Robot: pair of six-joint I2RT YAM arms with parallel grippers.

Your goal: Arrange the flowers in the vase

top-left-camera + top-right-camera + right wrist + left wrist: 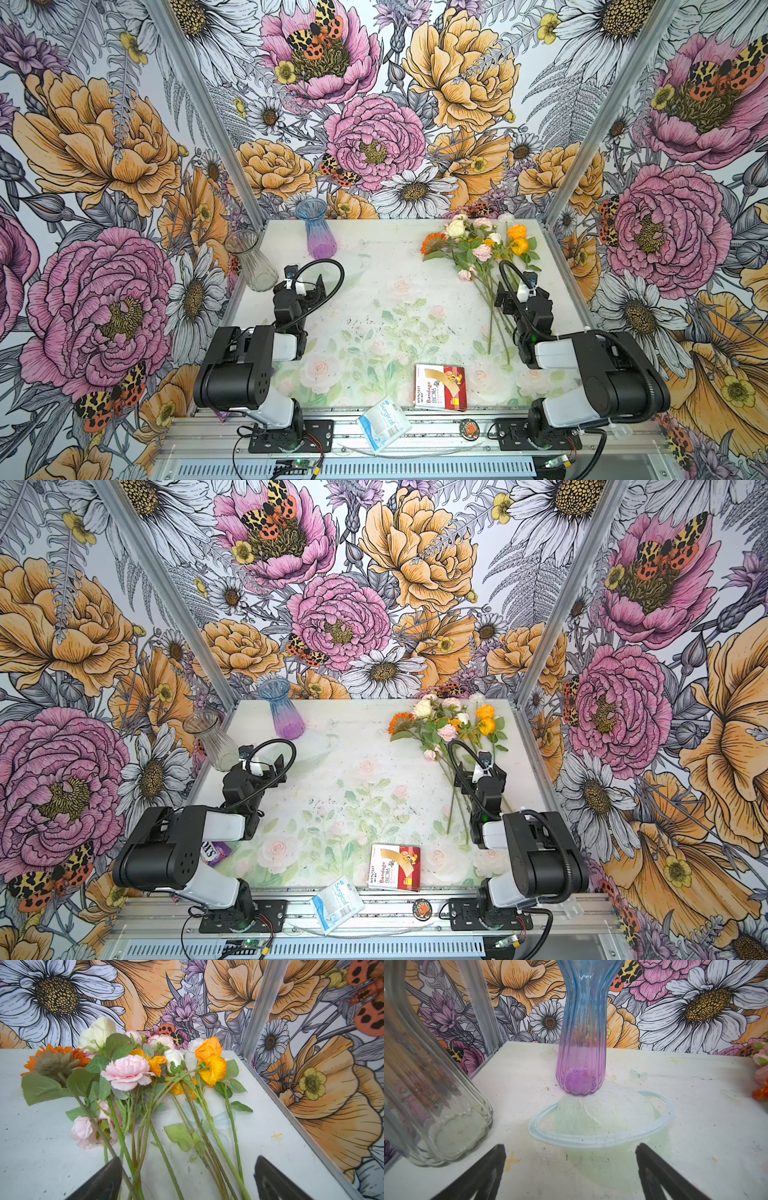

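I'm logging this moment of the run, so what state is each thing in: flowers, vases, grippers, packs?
flowers: lying loose on the table, none in a vase.
blue-purple vase: upright, empty.
clear vase: upright, empty.
left gripper: open, holding nothing.
right gripper: open over the stems, holding nothing.
bandage box: lying flat.
surgical pack: lying flat at the front edge.
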